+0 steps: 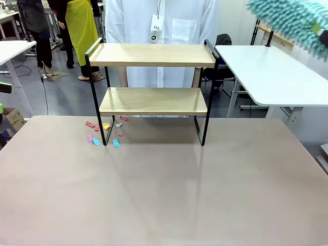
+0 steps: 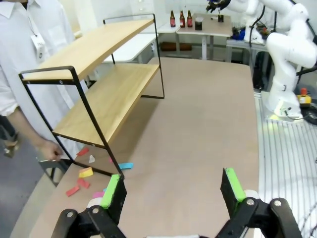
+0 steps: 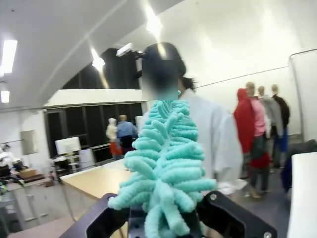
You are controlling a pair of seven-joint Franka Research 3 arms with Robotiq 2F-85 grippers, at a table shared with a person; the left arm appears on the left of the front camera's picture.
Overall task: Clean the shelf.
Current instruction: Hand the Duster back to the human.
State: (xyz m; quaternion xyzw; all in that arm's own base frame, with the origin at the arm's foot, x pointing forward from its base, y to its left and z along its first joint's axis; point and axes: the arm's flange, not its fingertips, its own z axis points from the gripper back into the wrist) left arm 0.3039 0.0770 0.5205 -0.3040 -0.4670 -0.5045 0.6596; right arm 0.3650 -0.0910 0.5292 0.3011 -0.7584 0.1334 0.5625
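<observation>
Shelf (image 1: 154, 77) at table's far edge, both boards bare, not yet wiped; right gripper (image 3: 166, 223) clenched on teal duster (image 3: 166, 163) held high; left gripper (image 2: 173, 191) spread, empty; paper scraps (image 1: 105, 132) left.

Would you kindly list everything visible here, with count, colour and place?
shelf: one, light wood boards, black frame, far side of table, both boards bare.
paper scraps: several; pink, red, yellow, blue, white; on table by the shelf's left legs.
table: one, beige, under the shelf.
duster: one, teal chenille, raised at upper right.
person: one, white coat, behind the shelf.
left gripper: open, above the table.
right gripper: shut on the duster.
</observation>
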